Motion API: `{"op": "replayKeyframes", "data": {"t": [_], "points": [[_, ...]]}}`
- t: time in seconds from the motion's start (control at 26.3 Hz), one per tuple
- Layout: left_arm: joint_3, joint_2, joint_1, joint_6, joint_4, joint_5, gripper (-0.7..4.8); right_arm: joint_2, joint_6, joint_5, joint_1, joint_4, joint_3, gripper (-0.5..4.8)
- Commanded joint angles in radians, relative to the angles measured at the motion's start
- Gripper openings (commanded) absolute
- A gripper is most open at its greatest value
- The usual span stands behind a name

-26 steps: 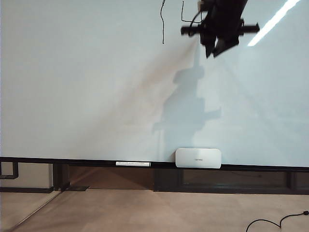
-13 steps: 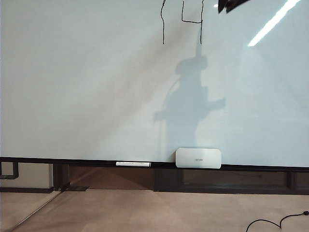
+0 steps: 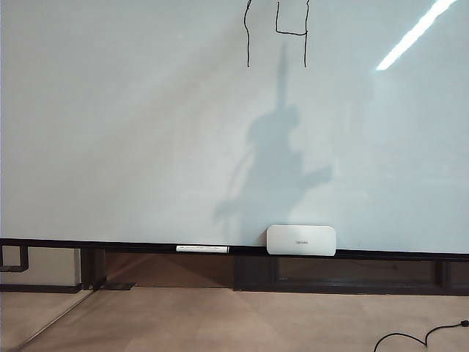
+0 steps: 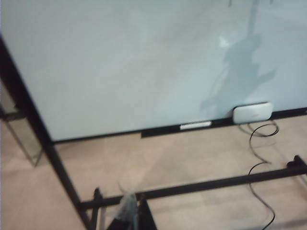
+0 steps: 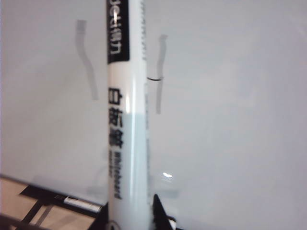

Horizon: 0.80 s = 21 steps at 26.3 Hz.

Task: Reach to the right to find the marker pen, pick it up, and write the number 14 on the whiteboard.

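Right gripper (image 5: pixel 132 223) fingers: we see two dark fingertips (image 5: pixel 159 215) at the frame edge of the right wrist view, pressed on either side of the marker pen (image 5: pixel 125 120), and we read them as clamped on the pen. The white barrel runs straight out from the grip, upright through the frame, with a black label band and black printed characters on it. Its tip is cut off by the frame edge, so we cannot tell whether it touches the whiteboard (image 3: pixel 146 132). Neither arm shows in the exterior view; only a grey shadow (image 3: pixel 282 169) falls on the board's lower middle.

Left gripper (image 4: pixel 129 215): just a blurred dark tip with something pale on it at the edge of the left wrist view, and we cannot tell if its fingers are apart or together. That camera looks from well back, over beige floor and a black frame rail, toward the board's lower edge.

The number 14 (image 3: pixel 277 33) sits at the board's top edge, right of centre (thin black strokes, tops cut by the frame). On the dark ledge (image 3: pixel 110 244) along the bottom edge rest a small white box (image 3: pixel 300 240) and, left of it, a thin white stick (image 3: pixel 202 248). A black cable (image 4: pixel 261 158) trails on the floor.
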Motion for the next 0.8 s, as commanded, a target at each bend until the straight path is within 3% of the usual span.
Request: {"op": "replayKeyframes", "data": {"t": [0.04,0.19,0.34,0.53,0.8], "points": [[0.046,-0.021,0.012,-0.019,-0.081,-0.021,-0.06,-0.077,-0.017,0.004,0.043,0.002,-0.048,-0.02],[0.104,-0.037,0.05,-0.013,-0.166,-0.044,-0.06,-0.185,-0.02,0.021,0.085,0.001,-0.135,-0.02],[0.152,-0.037,0.107,-0.01,-0.257,-0.029,-0.06,-0.302,-0.047,0.105,0.144,-0.005,-0.237,-0.02],[0.173,-0.037,0.2,-0.01,-0.329,0.05,-0.06,-0.468,-0.047,0.169,0.214,-0.051,-0.37,-0.02],[0.174,-0.037,0.318,-0.064,-0.313,0.204,-0.06,-0.708,-0.034,0.261,0.287,-0.121,-0.522,-0.02]]}}
